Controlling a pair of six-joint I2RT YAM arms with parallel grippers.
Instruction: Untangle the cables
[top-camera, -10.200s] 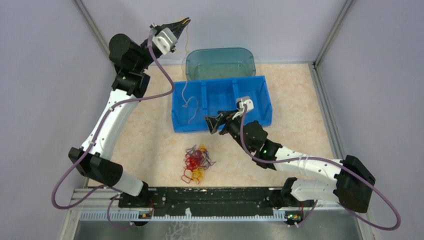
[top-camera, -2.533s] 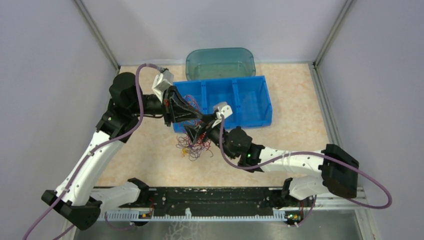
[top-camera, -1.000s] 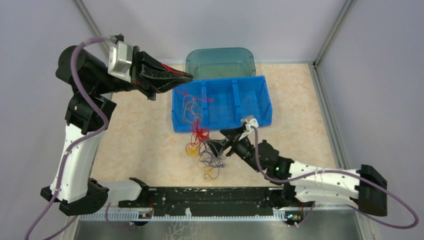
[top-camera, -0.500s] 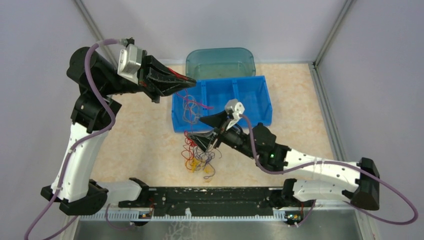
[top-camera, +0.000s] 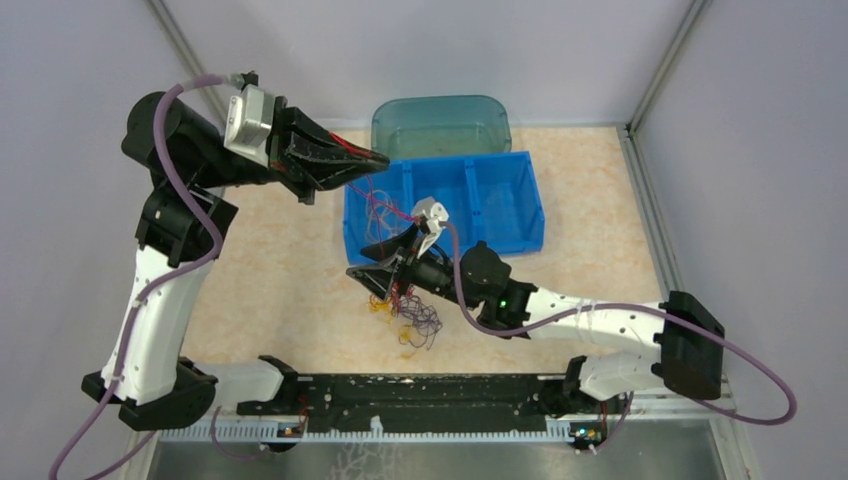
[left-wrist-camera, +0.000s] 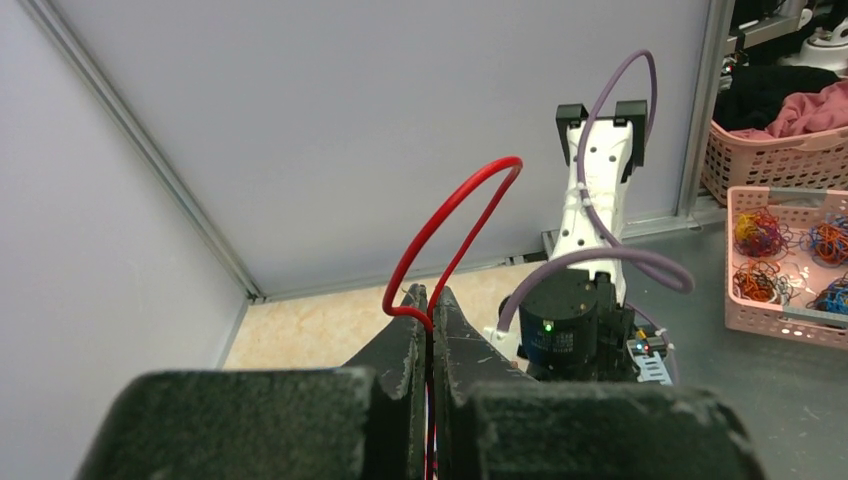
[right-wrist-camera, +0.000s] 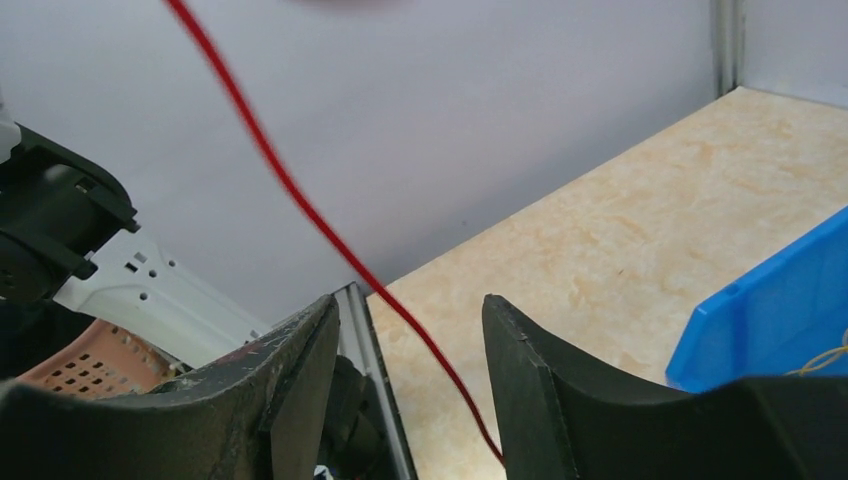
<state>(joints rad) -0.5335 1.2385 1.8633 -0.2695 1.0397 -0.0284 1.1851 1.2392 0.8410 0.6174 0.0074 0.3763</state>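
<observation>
The left gripper (top-camera: 368, 160) is clamped shut on a red cable (left-wrist-camera: 455, 215) and raised over the left end of the blue bin (top-camera: 500, 205). The right gripper (top-camera: 372, 262) is held apart, with a red strand (right-wrist-camera: 330, 235) passing between its fingers. The cables (top-camera: 408, 312) are bunched below it, just in front of the bin's near wall. A teal tub (top-camera: 440, 125) is set behind the bin. Bare table (top-camera: 290, 270) is seen to the left of the clump.

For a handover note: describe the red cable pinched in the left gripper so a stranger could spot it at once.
Start at the blue plastic three-compartment bin on the table's far side. At its far-left corner hangs the black left gripper, shut on a thin red cable. Unlike the tangled clump of cables lower down, it arches alone above the gripper's tip.
</observation>
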